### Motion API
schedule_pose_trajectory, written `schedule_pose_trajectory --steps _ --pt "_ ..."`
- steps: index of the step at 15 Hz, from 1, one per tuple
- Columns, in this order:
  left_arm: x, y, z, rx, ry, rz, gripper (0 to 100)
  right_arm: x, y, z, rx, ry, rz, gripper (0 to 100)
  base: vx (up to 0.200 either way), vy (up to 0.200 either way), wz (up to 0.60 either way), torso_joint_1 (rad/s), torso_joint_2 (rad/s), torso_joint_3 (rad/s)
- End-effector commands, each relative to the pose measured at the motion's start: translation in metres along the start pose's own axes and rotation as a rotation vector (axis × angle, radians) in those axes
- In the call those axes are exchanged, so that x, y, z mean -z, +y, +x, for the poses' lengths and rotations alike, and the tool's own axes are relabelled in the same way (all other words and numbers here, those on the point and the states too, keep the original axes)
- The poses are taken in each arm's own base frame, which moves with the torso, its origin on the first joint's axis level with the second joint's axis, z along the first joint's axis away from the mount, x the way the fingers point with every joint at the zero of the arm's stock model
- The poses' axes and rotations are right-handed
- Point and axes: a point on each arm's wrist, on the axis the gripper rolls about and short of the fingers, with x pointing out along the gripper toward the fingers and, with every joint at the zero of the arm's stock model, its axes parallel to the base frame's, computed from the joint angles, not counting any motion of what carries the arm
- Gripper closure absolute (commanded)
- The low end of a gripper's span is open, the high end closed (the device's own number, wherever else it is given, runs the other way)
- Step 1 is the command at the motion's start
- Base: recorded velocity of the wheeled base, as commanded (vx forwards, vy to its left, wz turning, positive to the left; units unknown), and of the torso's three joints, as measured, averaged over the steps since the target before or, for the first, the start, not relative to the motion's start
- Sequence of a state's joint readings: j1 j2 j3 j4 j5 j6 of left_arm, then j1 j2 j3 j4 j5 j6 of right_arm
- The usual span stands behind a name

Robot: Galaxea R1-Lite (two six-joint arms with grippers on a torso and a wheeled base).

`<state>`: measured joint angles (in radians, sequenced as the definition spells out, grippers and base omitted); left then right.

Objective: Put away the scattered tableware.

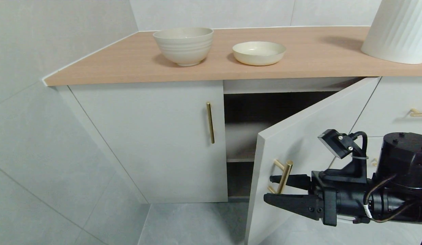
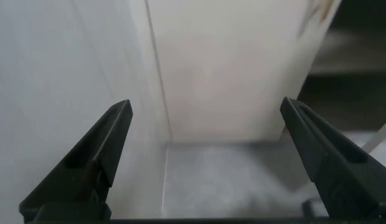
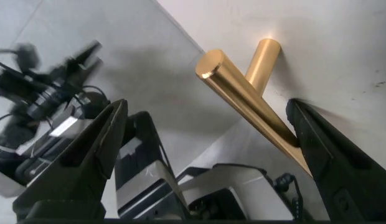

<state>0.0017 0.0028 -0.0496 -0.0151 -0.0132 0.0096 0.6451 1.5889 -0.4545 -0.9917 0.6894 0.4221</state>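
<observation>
The right gripper (image 1: 268, 188) is straddling the handle (image 1: 285, 175) wide open, gripping nothing. It should be closing squarely on the bar before pulling the door (image 1: 309, 136) toward 5 o'clock.

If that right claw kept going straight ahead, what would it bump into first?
Most likely the gold handle of the open cabinet door: the right gripper has its open jaws astride it, with the door panel just behind.
</observation>
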Motion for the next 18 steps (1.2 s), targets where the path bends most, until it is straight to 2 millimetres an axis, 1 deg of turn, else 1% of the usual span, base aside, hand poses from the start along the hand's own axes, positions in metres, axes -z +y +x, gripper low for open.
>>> schedule_pose_trajectory --steps 1,2,3,5,6,7,8,9,10,11,12,13,15,16,17,18 --pt "-0.052 -0.002 -0.004 0.122 -0.005 0.0 0 0.008 0.006 -0.01 -0.005 0.016 0.01 0 0.0 0.0 0.0 0.0 0.0 0.0" --pt "-0.073 -0.003 0.004 0.184 0.05 -0.009 0 0.012 0.007 -0.013 -0.002 0.023 0.016 0 0.0 0.0 0.0 0.0 0.0 0.0" --pt "-0.085 -0.004 0.019 0.253 0.124 -0.021 0 0.014 0.009 -0.017 -0.002 0.023 0.016 0 0.0 0.0 0.0 0.0 0.0 0.0" --pt "-0.101 -0.007 0.055 0.392 0.263 -0.057 0 0.02 0.013 -0.024 -0.003 0.028 0.02 0 0.0 0.0 0.0 0.0 0.0 0.0" --pt "-0.109 -0.008 0.077 0.462 0.332 -0.085 0 0.022 0.014 -0.026 -0.004 0.032 0.022 0 0.0 0.0 0.0 0.0 0.0 0.0" --pt "-0.115 -0.01 0.111 0.532 0.427 -0.124 0 0.023 0.015 -0.026 -0.013 0.038 0.024 0 0.0 0.0 0.0 0.0 0.0 0.0" --pt "-0.116 -0.011 0.125 0.55 0.462 -0.134 0 0.023 0.015 -0.027 -0.015 0.039 0.023 0 0.0 0.0 0.0 0.0 0.0 0.0" --pt "-0.113 -0.02 0.161 0.604 0.536 -0.153 0 0.023 0.018 -0.03 -0.02 0.035 0.018 0 0.0 0.0 0.0 0.0 0.0 0.0" --pt "-0.109 -0.03 0.181 0.646 0.54 -0.184 0 0.023 0.02 -0.031 -0.033 0.035 0.014 0 0.0 0.0 0.0 0.0 0.0 0.0" --pt "-0.108 -0.032 0.185 0.654 0.542 -0.194 0 0.023 0.02 -0.032 -0.036 0.037 0.014 0 0.0 0.0 0.0 0.0 0.0 0.0" --pt "-0.101 -0.059 0.213 0.739 0.545 -0.283 0 0.024 0.021 -0.033 -0.042 0.037 0.012 0 0.0 0.0 0.0 0.0 0.0 0.0" --pt "-0.097 -0.074 0.222 0.784 0.528 -0.315 0 0.024 0.021 -0.033 -0.042 0.037 0.01 0 0.0 0.0 0.0 0.0 0.0 0.0" --pt "-0.085 -0.1 0.233 0.869 0.512 -0.318 0 0.024 0.021 -0.033 -0.044 0.037 0.01 0 0.0 0.0 0.0 0.0 0.0 0.0" --pt "-0.071 -0.119 0.242 0.906 0.511 -0.301 0 0.024 0.02 -0.032 -0.041 0.04 0.014 0 0.0 0.0 0.0 0.0 0.0 0.0" --pt "-0.061 -0.127 0.25 0.916 0.499 -0.288 0 0.024 0.02 -0.032 -0.041 0.04 0.014 0 0.0 0.0 0.0 0.0 0.0 0.0" --pt "-0.047 -0.129 0.253 0.914 0.464 -0.255 0 0.024 0.02 -0.033 -0.041 0.041 0.015 0 0.0 0.0 0.0 0.0 0.0 0.0"
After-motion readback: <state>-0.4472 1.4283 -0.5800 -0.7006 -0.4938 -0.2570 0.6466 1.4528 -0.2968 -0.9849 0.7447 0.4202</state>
